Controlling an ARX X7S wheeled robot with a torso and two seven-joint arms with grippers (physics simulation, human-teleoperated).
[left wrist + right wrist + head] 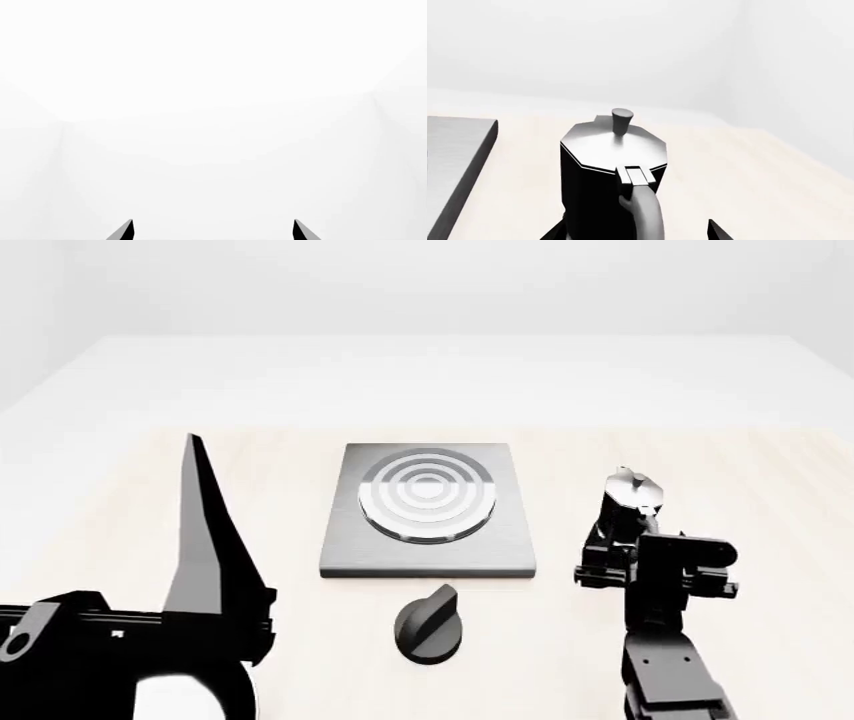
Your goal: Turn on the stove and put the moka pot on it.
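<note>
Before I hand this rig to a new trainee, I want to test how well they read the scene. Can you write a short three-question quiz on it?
1. True or false: the moka pot already sits on the stove.
2. Which tool is nearest the moka pot? A) left tool B) right tool
3. Fill in: the knob lies on the table between the stove and the ____.

Key: 1 false, it stands on the table beside the stove; 2 B; 3 robot.
</note>
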